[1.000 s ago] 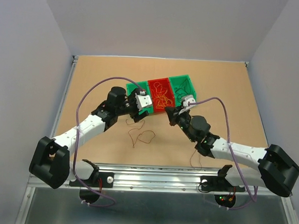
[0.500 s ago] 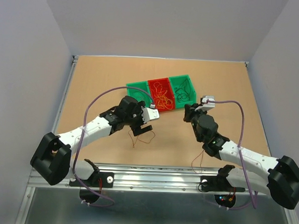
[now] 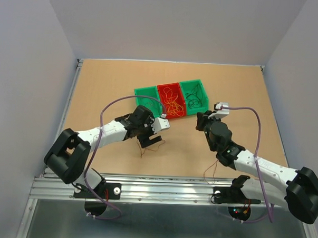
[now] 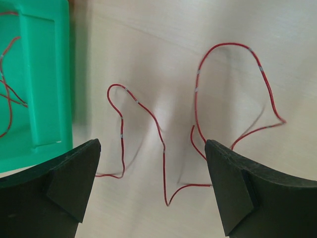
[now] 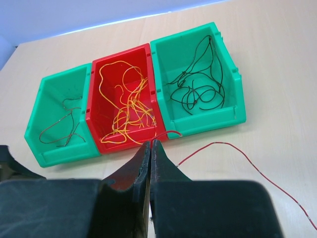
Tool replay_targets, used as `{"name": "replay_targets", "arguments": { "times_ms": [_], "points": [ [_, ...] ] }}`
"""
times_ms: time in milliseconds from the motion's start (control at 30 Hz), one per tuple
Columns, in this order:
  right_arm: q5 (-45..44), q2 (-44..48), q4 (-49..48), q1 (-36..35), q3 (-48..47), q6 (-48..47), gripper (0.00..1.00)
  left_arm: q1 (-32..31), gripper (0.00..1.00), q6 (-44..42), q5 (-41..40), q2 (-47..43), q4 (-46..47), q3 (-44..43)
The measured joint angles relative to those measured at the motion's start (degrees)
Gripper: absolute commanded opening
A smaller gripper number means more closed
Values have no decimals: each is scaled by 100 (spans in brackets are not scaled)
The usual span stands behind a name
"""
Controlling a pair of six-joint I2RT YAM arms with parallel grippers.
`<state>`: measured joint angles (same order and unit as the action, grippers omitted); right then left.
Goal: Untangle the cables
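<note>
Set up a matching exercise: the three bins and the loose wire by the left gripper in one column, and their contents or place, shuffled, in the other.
Column one
1. green bin on the left arm's side
2. red bin
3. green bin on the right arm's side
4. loose red wire

Column two
A. holds dark wires
B. lies on the table, inside the open left gripper
C. holds orange-yellow wires
D. holds a thin reddish wire

Pairs: 1-D, 2-C, 3-A, 4-B

No readable text, label, brand or number shows in any view.
</note>
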<state>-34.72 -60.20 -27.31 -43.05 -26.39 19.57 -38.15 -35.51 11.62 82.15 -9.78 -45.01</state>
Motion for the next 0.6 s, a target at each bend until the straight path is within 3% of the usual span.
{"name": "replay_targets", "arguments": {
  "times_ms": [133, 200, 433, 467, 533, 600],
  "points": [
    [20, 131, 35, 22, 0, 17, 1, 2, 99, 76, -254, 354, 13, -9],
    [22, 210, 35, 31, 0, 17, 1, 2, 93, 105, -306, 444, 15, -17],
    [46, 352, 37, 35, 0, 20, 1, 2, 38, 120, -251, 807, -83, -299],
    [52, 352, 37, 35, 0, 20, 1, 0, 20, 85, -229, 831, -83, -317],
    [61, 361, 39, 35, 0, 20, 1, 2, 0, 59, -177, 879, -131, -341],
    [63, 365, 39, 39, 0, 20, 1, 0, 0, 13, -144, 892, -177, -363]
  ]
}}
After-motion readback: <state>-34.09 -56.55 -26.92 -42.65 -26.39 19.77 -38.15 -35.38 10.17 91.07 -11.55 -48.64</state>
